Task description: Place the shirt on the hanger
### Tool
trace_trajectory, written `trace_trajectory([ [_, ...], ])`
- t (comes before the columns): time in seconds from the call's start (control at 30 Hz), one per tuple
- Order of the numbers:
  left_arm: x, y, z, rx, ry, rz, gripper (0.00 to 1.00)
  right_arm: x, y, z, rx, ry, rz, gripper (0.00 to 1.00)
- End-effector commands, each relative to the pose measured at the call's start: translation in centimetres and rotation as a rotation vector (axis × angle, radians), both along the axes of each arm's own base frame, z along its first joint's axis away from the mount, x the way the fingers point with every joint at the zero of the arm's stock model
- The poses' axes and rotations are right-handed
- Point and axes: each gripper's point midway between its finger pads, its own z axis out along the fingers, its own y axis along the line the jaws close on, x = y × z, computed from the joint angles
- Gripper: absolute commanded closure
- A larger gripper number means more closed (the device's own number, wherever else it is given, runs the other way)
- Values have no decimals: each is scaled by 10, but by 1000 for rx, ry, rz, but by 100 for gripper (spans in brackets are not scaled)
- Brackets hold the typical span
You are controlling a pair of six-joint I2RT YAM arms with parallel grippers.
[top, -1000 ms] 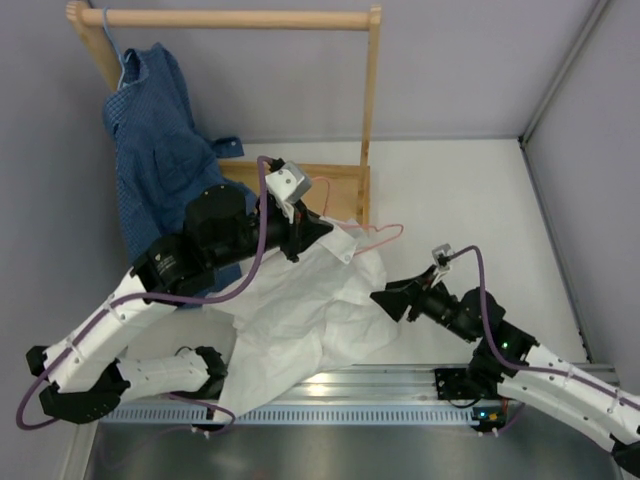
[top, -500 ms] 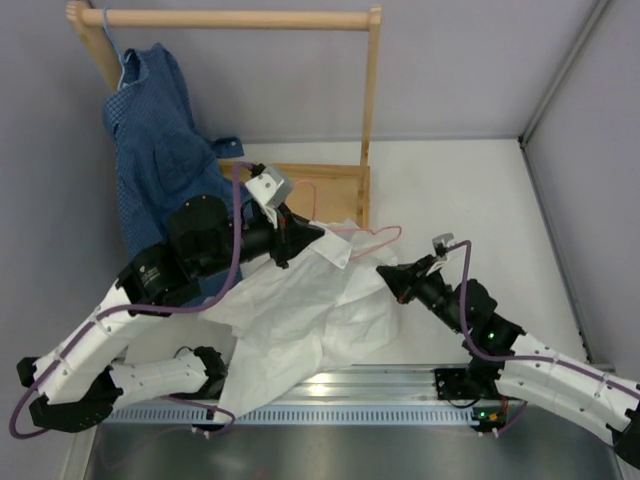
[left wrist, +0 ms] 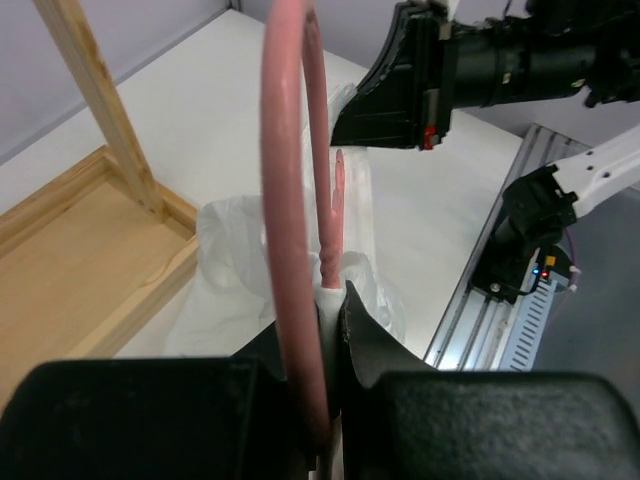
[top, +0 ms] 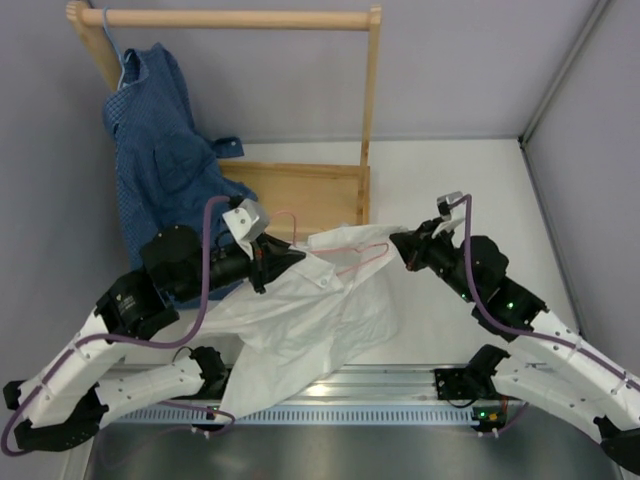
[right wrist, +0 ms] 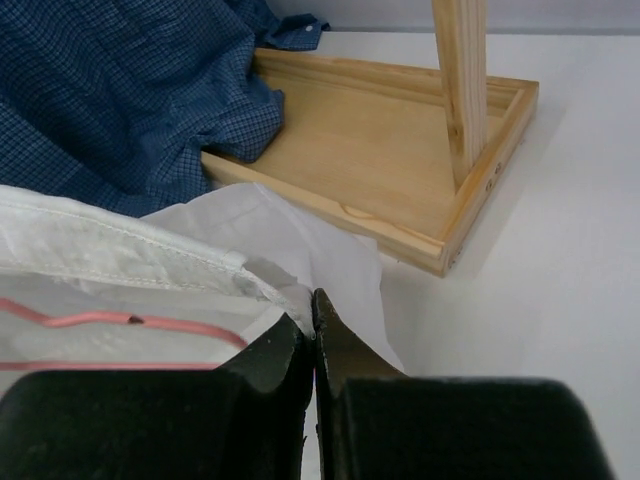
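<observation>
A white shirt [top: 300, 320], pink hanger [left wrist: 283, 200], blue checked shirt [top: 160, 150], seemingly pale-blue hanger [top: 113, 40].

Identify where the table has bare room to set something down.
Free: back right of the white tabletop, between the wooden rack base and the right gripper. Crowded: centre-left, where the wrinkled white shirt, thin pink wire hanger, left gripper and blue checked shirt meet.

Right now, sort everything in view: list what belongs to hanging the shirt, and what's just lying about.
For the job: white shirt, pink hanger.
Just lying about: blue checked shirt, wooden rack it hangs from.
</observation>
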Motion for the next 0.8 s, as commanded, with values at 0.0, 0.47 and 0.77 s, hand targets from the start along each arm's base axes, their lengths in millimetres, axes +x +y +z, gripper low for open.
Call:
trace_trajectory([
  [0.0,18,15,-3,44,-30,121,100,6,-11,24,-83,-45,-22,100],
  [0.47,73,5,31,-118,44,398,100,-63,63,70,97,-148,532,100],
  [0.77,81,-17,108,-350,-9,353,100,-76,84,-9,152,-43,569,100],
])
